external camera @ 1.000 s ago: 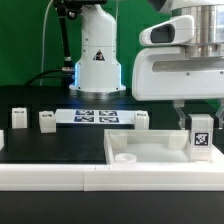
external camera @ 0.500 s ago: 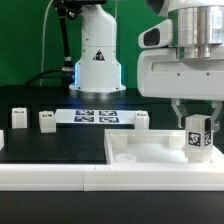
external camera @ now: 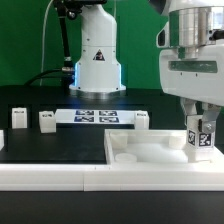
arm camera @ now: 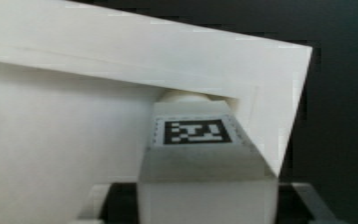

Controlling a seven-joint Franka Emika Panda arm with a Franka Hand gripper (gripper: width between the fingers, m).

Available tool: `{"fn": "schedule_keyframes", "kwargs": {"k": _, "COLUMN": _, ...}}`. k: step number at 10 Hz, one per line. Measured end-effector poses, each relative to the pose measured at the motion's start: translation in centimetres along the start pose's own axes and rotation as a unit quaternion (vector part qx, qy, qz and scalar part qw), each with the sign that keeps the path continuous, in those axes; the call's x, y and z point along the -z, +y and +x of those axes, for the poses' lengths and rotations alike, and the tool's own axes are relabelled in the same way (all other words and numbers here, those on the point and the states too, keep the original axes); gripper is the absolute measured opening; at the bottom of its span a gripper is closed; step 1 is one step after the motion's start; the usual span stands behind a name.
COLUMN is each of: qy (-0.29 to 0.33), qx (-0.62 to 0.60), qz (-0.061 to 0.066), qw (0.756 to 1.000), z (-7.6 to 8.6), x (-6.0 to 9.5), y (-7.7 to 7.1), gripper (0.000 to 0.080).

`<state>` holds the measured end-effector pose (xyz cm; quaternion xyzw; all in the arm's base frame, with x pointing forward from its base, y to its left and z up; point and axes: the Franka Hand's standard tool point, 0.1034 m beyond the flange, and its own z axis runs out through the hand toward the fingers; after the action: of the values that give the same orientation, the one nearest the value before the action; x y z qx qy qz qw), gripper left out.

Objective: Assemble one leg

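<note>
Gripper (external camera: 201, 128) first: its fingers are pinched on the leg (external camera: 202, 140), holding the small white block upright with its tag facing the exterior camera, right over the corner of the white panel (external camera: 150, 148) on the exterior view's right. That grip keeps the leg vertical — a sensible way to turn it, since it probably has to screw down end-first into the panel's corner.

Going from the exterior view's left: a small white block (external camera: 18, 117) and a second block (external camera: 47, 120) stand on the black table (external camera: 50, 145), well apart from the arm, waiting untouched. Next comes the marker board (external camera: 93, 116), lying flat near the robot base (external camera: 97, 60). A third block (external camera: 142, 120) stands just beyond it. Then the panel, lying flat against the white front rail (external camera: 60, 176), with a round recess (external camera: 126, 157) in its near corner — judged to be a socket for a leg, and its position against the rail likely keeps the panel from sliding under pressure.

From the wrist view, the leg (arm camera: 202, 160) fills the middle, its tag up, with the panel's corner (arm camera: 247, 70) just behind its end. Whether the leg's lower end is already fully in the panel I cannot tell; it looks close to seating, so the step in hand appears to be screwing the leg into that near right corner.
</note>
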<state>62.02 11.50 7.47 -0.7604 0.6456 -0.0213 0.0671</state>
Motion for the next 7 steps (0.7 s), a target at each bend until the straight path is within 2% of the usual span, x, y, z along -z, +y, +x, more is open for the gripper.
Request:
{"fn": "schedule_keyframes", "kwargs": {"k": 2, "qy": -0.001, "qx": 0.005, "qz": 0.001, "qw": 1.0, "z": 0.03, "x": -0.01, "y": -0.01, "gripper": 0.0292}}
{"fn": "schedule_keyframes", "kwargs": {"k": 3, "qy": -0.001, "qx": 0.03, "qz": 0.0, "qw": 1.0, "z": 0.03, "x": -0.02, "y": -0.01, "gripper": 0.0383}}
{"fn": "schedule_keyframes", "kwargs": {"k": 4, "qy": -0.001, "qx": 0.052, "qz": 0.001, "qw": 0.999, "z": 0.04, "x": 0.01, "y": -0.06, "gripper": 0.0561}}
{"fn": "schedule_keyframes", "kwargs": {"k": 5, "qy": -0.001, "qx": 0.088, "qz": 0.001, "qw": 0.996, "z": 0.08, "x": 0.02, "y": -0.09, "gripper": 0.0622}}
{"fn": "schedule_keyframes", "kwargs": {"k": 7, "qy": 0.0, "qx": 0.207, "qz": 0.002, "qw": 0.978, "z": 0.24, "x": 0.06, "y": -0.2, "gripper": 0.0644}}
